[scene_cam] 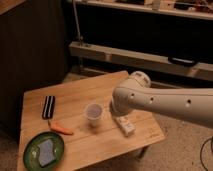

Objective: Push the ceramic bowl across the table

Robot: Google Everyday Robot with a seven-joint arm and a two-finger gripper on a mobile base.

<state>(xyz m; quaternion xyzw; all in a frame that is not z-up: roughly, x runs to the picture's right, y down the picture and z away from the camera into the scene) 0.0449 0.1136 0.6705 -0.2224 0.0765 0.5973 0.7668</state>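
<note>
**Green ceramic bowl (44,149) lies at 8 o'clock from the gripper (115,107)**

The bowl sits at the 7 o'clock corner of the wooden surface (100,85). The gripper hangs near the middle, behind the white arm (165,102). Whether it is open, I cannot tell. A carrot (61,128) lies between them.

Bowl (31,146), cup (93,114), carrot (62,129), box (125,126), bar (48,106): 1 each; end effector behind arm (160,102).

Small translucent plastic cup (93,112), orange carrot (62,129) just left of it (lying flat), black rectangular bar (48,106) behind, small white carton (125,125) right.
</note>
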